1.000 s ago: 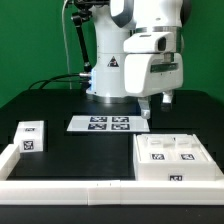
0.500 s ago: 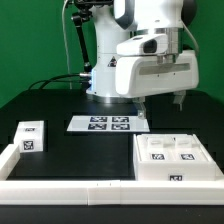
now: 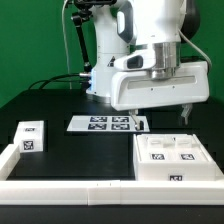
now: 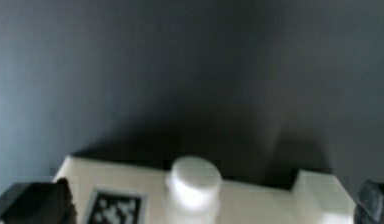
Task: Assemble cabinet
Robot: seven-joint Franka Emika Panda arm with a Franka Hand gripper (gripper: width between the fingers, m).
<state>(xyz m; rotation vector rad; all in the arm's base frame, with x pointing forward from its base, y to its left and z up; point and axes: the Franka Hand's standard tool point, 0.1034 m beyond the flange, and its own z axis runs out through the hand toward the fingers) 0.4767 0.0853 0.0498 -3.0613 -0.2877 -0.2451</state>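
Note:
The cabinet (image 3: 175,162) is a large white square box at the front of the exterior view's right, with black-and-white tags on its top and front. A small tagged white drawer block (image 3: 30,137) sits at the left. My gripper (image 3: 178,118) hangs just above the cabinet's back edge, and two pale grey fingers show below the white hand. In the blurred wrist view the cabinet (image 4: 260,205) lies below with a tag and a round white peg (image 4: 194,185). The gripper (image 4: 199,203) is open and empty, with dark fingertips (image 4: 29,203) at the frame's edges.
The marker board (image 3: 108,124) lies flat in the middle of the black table, in front of the arm's base. A low white border wall (image 3: 70,190) runs along the front and left edges. Cables hang behind the arm.
The hand has turned and come a little lower, staying near the cabinet's back edge. The cabinet and drawer block have not moved.

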